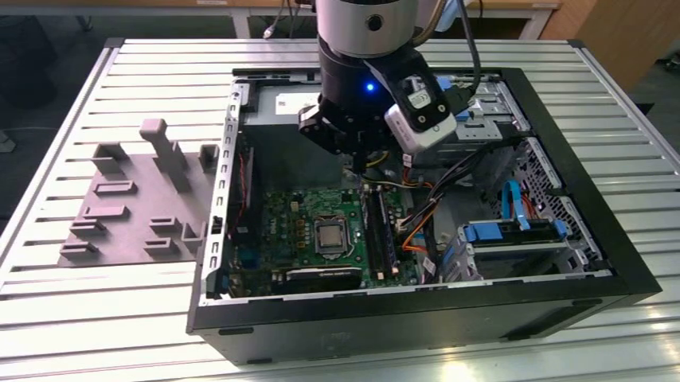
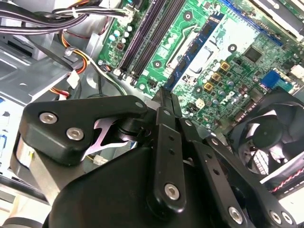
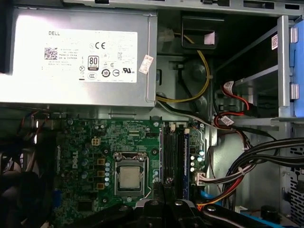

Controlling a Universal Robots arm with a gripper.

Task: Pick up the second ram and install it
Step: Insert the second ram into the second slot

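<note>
Claw [image 2: 164,95] is pressed together, pinching the second ram [image 2: 197,47]. The stick runs lengthwise out past the fingertips. It hangs inside the open PC case [image 1: 425,310], over the motherboard [image 1: 302,231], above the black memory slots [image 2: 142,42] and not seated. The silver power supply [image 3: 80,57] sits at the case's far end. The grey holder [image 1: 138,199] is on the bench [image 1: 95,326], on the exterior view's left of the case.
</note>
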